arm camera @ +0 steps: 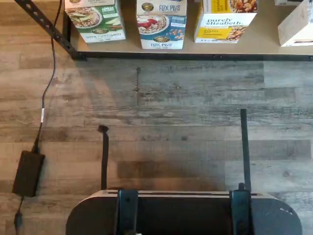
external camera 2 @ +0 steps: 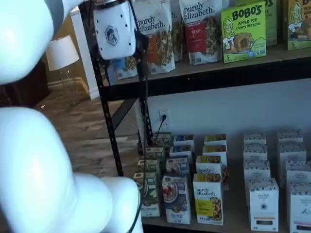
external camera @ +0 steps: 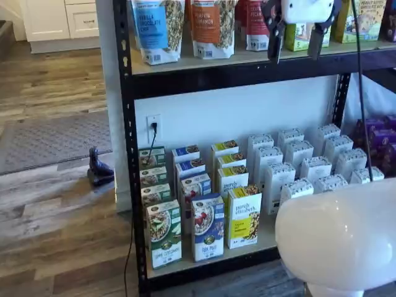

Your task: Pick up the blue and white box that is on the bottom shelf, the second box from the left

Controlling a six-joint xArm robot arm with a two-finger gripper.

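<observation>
The blue and white box (external camera: 207,235) stands upright at the front of the bottom shelf (external camera: 268,236), between a green-and-white carton (external camera: 164,238) and a yellow "purely elizabeth" carton (external camera: 244,216). It shows in both shelf views (external camera 2: 176,199) and in the wrist view (arm camera: 161,24), where the shelf's black rail (arm camera: 195,56) runs in front of it. My gripper (external camera: 292,55) hangs high up at the level of the higher shelf, far above the box. Its two black fingers (external camera: 274,40) stand apart with a plain gap and hold nothing.
Several rows of white cartons (external camera: 297,161) fill the right of the bottom shelf. Tall pouches (external camera: 213,25) stand on the higher board. The arm's white body (external camera: 340,235) fills the lower right. A black power adapter (arm camera: 28,172) and its cable lie on the wood floor.
</observation>
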